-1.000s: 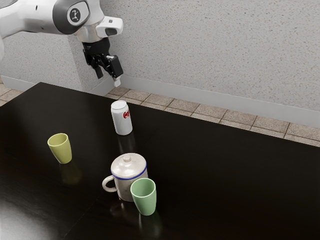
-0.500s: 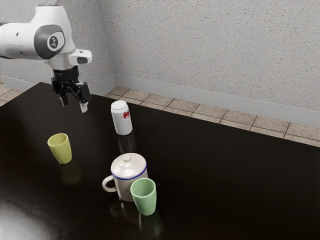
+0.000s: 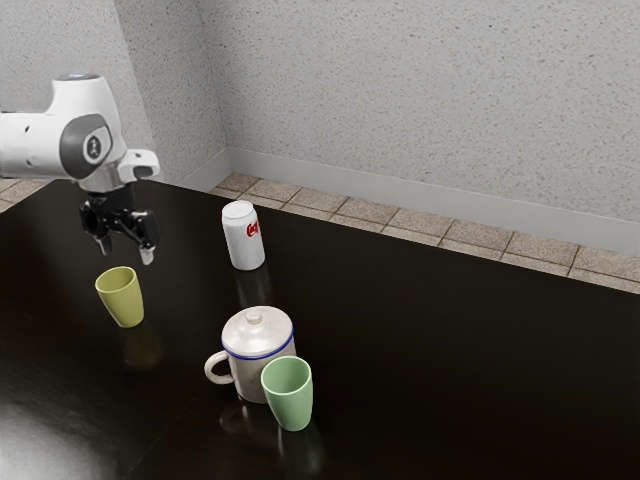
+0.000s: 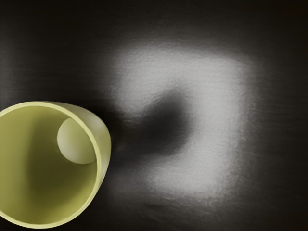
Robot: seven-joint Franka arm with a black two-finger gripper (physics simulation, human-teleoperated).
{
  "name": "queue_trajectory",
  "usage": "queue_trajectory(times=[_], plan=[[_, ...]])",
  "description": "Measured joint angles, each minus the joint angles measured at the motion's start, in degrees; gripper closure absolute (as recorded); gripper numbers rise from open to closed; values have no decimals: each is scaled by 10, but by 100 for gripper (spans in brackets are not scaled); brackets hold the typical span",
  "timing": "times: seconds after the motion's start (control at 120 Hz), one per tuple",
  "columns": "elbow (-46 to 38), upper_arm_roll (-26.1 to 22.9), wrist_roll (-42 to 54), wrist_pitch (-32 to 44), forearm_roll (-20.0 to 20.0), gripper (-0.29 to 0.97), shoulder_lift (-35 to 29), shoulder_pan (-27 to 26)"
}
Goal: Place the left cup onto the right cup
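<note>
while its two black fingers stand spread apart with nothing between them, the gripper (image 3: 123, 246) hangs in the air just above the yellow-green cup (image 3: 120, 296), fingertips pointing down and clear of its rim. that cup, the left one of the task, stands upright and mouth up on the dark glossy table (image 3: 450, 330), well apart from the other things. in the wrist view the yellow-green cup (image 4: 50, 163) is seen down its open mouth, with its smooth inner wall and pale round bottom showing, and beside the cup the table (image 4: 269, 57) carries a bright patch of reflected light with a dark blurred shadow in it. above the gripper the white arm (image 3: 50, 145) comes in from the exterior view's left. from the yellow-green cup, a white soda can (image 3: 243, 236) with red lettering stands upright toward the exterior view's right and farther back, well apart. also to the exterior view's right of the yellow-green cup, but nearer the camera, stands a white lidded mug (image 3: 257, 350) with a blue band under its lid. farther again from the yellow-green cup, just in front of that mug and overlapping it so that i cannot tell whether they touch, the green cup (image 3: 287, 393), the right one of the task, stands upright with its mouth up. beyond the yellow-green cup, past the table's far edge, tiled floor (image 3: 400, 215) meets a speckled grey wall (image 3: 420, 90)
</note>
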Motion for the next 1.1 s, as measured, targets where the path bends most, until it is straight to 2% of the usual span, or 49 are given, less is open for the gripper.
queue_trajectory(times=[0.608, 0.767, 0.842, 0.958, 1.1], plan=[[8, -1, -11, 97, -29, 0, 121, 22], [6, -1, -12, 104, -33, 40, 123, 22], [5, -1, -12, 106, -34, 54, 123, 24], [5, -1, -13, 107, -34, 66, 123, 30], [5, 0, -13, 108, -35, 73, 123, 31]])
